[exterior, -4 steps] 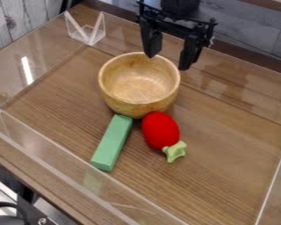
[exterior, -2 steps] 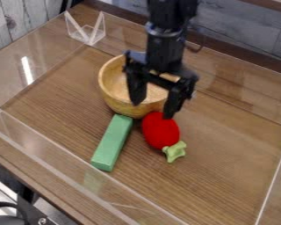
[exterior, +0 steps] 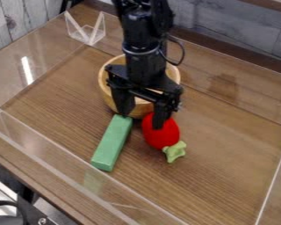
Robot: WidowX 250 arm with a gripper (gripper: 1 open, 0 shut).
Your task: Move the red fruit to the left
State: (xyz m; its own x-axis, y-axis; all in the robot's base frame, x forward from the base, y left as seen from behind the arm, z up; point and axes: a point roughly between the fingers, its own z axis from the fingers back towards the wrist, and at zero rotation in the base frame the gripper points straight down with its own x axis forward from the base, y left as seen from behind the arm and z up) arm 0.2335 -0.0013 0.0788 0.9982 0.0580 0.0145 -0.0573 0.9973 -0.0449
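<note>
My gripper [exterior: 144, 107] hangs near the middle of the frame, pointing down, its two black fingers [exterior: 123, 102] spread wide apart with nothing between them. A moment ago it stood higher, over the wooden bowl's right rim; before that it was up at the top of the frame behind the bowl. Now it has come down and toward the lower left, so its fingertips sit just above the toy strawberry [exterior: 162, 131] and in front of the wooden bowl [exterior: 109, 78], much of which my arm now hides.

The toy strawberry lies on the wooden tabletop [exterior: 225, 119] just below the centre of the frame, where it lay before, its pale green leafy cap [exterior: 174, 152] pointing to the lower right. The fingertip on the right of the picture overlaps its upper edge in the view; I cannot tell whether it touches. The green rectangular block [exterior: 111, 142] lies just left of the strawberry, slanted, unmoved. A clear plastic wall [exterior: 61, 163] rings the table.
</note>
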